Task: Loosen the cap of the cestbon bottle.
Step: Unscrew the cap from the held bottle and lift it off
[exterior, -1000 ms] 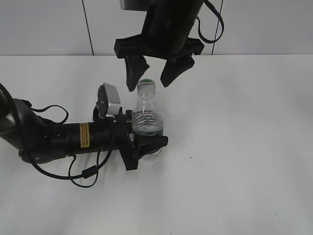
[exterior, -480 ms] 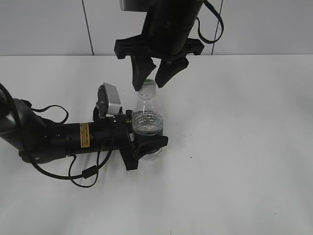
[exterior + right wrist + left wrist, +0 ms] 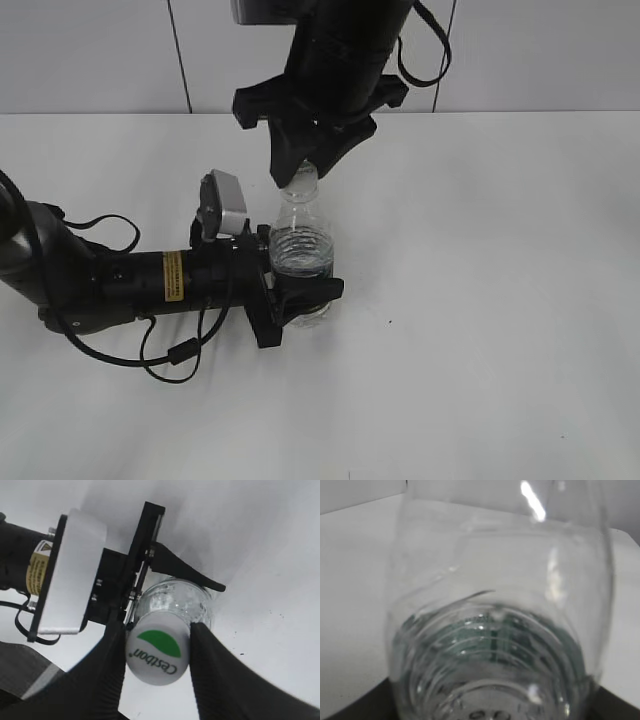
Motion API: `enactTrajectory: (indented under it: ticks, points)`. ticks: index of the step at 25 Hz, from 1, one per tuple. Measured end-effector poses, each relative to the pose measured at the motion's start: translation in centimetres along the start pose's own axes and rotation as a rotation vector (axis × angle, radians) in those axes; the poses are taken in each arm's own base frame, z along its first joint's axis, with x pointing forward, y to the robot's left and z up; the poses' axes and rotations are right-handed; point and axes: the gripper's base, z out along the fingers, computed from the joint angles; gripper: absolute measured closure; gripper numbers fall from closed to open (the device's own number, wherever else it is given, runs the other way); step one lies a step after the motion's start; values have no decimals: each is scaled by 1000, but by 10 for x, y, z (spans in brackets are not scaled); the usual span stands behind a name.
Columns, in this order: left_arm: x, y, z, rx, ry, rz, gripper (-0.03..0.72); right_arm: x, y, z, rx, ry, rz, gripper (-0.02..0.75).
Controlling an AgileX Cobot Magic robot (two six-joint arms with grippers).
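The clear cestbon bottle point(image 3: 300, 250) stands upright on the white table. My left gripper point(image 3: 300, 298) is shut on its lower body; the left wrist view is filled by the bottle point(image 3: 495, 630). My right gripper point(image 3: 305, 170) comes down from above and is shut on the cap, which is hidden between the fingers in the exterior view. In the right wrist view the white cap point(image 3: 157, 655) with its green patch and "Cestbon" print sits between the two black fingers point(image 3: 112, 670), both touching its sides.
The left arm lies along the white table point(image 3: 500, 300) at the left, with a black cable point(image 3: 170, 355) looping beside it. A tiled wall point(image 3: 100, 50) runs behind the table.
My right gripper has closed from wide open above the bottle onto the cap. The left gripper and the bottle have not moved.
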Motion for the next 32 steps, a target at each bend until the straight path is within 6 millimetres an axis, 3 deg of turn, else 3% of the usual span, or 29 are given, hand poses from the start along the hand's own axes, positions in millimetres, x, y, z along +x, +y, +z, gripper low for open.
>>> enactTrajectory:
  ticks: [12, 21, 28, 32]
  points:
    - [0, 0, 0, 0, 0, 0, 287, -1, 1, -1, -3, -6, -569, 443]
    - [0, 0, 0, -3, -1, -2, 287, -1, 2, -4, -1, -14, -1114, 447]
    - [0, 1, 0, -5, -2, -5, 287, 0, 3, -9, 12, -17, -1249, 448]
    - [0, 0, 0, -4, -1, -2, 287, 2, 8, -36, 55, -60, -1266, 448]
